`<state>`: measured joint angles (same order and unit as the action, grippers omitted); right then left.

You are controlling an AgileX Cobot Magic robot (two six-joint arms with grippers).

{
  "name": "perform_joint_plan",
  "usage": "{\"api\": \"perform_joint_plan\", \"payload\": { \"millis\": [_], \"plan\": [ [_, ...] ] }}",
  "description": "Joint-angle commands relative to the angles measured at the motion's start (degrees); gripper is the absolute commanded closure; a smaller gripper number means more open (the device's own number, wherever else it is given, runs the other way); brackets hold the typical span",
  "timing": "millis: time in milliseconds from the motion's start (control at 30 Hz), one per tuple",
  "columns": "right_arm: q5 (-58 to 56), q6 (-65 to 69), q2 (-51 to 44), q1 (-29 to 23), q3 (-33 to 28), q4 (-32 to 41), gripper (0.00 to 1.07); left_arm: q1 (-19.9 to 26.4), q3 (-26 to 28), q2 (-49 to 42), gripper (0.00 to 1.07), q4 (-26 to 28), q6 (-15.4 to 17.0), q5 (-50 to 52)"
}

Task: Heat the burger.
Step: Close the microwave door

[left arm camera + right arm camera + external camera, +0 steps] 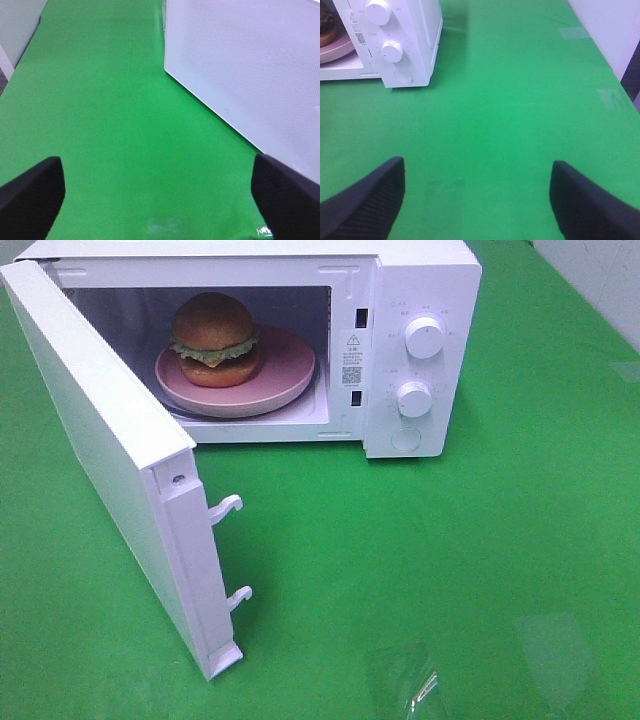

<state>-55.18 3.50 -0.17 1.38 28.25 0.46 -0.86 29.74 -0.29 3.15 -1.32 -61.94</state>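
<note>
Burger (214,340) on plate (285,370) inside microwave (420,280)

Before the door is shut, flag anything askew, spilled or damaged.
Only this: the round golden-bun burger sits off-centre, toward the hinge side of its pink round plate inside the white microwave. Nothing looks spilled or damaged.

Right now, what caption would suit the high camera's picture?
A burger on a pink plate sits inside a white microwave, its door swung open.

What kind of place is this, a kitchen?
Probably a robot practice table set up like a kitchen: a white microwave with a burger on a pink plate inside, all on a plain green cloth, with black robot fingers nearby.
</note>
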Motion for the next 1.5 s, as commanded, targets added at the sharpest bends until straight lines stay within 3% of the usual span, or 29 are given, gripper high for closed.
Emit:
{"api": "perform_joint_plan", "payload": {
  "millis": [33,800,1200,1400,1433,1467,1500],
  "plan": [
    [0.29,0.74,-1.66,0.29,-0.17,0.29,0.32,-0.29,-0.11,-0.86,0.14,0.40,0.23,0.80],
    [0.29,0.74,-1.66,0.29,-0.17,0.29,0.32,-0.29,-0.11,-0.80,0.14,0.40,0.23,0.80],
    [0.29,0.74,-1.66,0.29,-0.17,0.29,0.32,-0.29,2.29,5.96,0.14,1.43,0.29,4.07],
    [0.29,0.74,-1.66,0.29,-0.17,0.29,0.32,-0.29,2.86,10.94,0.24,1.20,0.23,10.37],
    [0.29,0.74,-1.66,0.29,-0.17,0.29,0.32,-0.29,2.86,13.06,0.33,1.20,0.23,12.32],
    [0.29,0.74,-1.66,0.29,-0.17,0.29,0.32,-0.29,2.86,13.06,0.33,1.20,0.23,12.32],
    [0.29,0.74,-1.66,0.29,-0.17,0.29,0.32,-0.29,2.86,15.30,0.45,1.38,0.23,14.55]
  ]
}}
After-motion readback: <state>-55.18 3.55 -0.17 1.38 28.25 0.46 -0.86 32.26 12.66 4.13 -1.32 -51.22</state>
